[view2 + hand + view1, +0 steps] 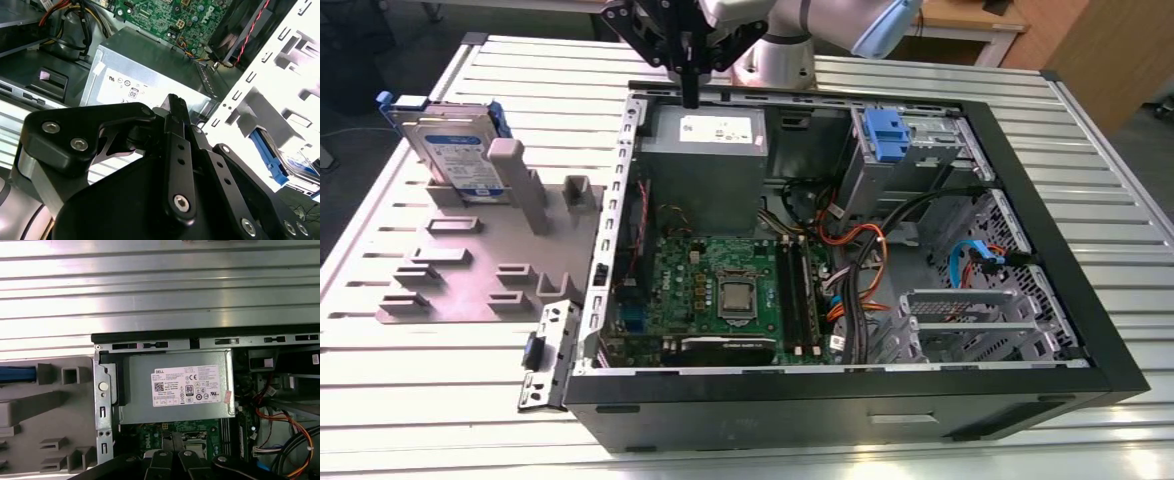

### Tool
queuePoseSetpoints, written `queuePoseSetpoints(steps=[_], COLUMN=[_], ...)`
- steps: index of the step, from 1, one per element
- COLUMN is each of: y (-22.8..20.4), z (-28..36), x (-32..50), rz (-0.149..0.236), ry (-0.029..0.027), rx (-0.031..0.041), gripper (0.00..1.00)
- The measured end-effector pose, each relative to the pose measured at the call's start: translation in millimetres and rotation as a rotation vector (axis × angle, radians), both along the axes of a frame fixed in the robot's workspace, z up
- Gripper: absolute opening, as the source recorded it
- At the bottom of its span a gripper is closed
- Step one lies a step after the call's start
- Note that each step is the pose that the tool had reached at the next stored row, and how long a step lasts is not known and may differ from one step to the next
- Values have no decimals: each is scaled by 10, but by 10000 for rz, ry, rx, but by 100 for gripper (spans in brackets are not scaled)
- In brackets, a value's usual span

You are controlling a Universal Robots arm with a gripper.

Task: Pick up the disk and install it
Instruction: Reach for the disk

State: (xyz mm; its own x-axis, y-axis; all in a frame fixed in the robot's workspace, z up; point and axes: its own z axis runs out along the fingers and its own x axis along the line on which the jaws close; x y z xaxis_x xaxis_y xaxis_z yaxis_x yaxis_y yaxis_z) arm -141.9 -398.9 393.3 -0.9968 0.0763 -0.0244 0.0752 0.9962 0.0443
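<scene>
Gripper (690,92) clenched, empty, hovering over power supply (704,140) at far edge of computer case (854,405). Disk (454,150) upright in slot of grey fixture (467,270), at table's (400,400) far corner on exterior view's left, well apart from gripper.

Risks, judged:
1) low sideways move clips case wall
2) off-centre pinch tips disk in slot
3) loose cables (854,240) snag disk near bay

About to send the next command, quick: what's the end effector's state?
End effector: closed, holding nothing, near the power supply. The disk stands in the grey holder.
</scene>
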Motion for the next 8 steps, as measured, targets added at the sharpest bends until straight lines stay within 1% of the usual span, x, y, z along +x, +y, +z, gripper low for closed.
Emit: queuePoseSetpoints(steps=[8], y=[0], z=[0], x=[-28], rz=[1], ry=[0], rx=[1], gripper=[11])
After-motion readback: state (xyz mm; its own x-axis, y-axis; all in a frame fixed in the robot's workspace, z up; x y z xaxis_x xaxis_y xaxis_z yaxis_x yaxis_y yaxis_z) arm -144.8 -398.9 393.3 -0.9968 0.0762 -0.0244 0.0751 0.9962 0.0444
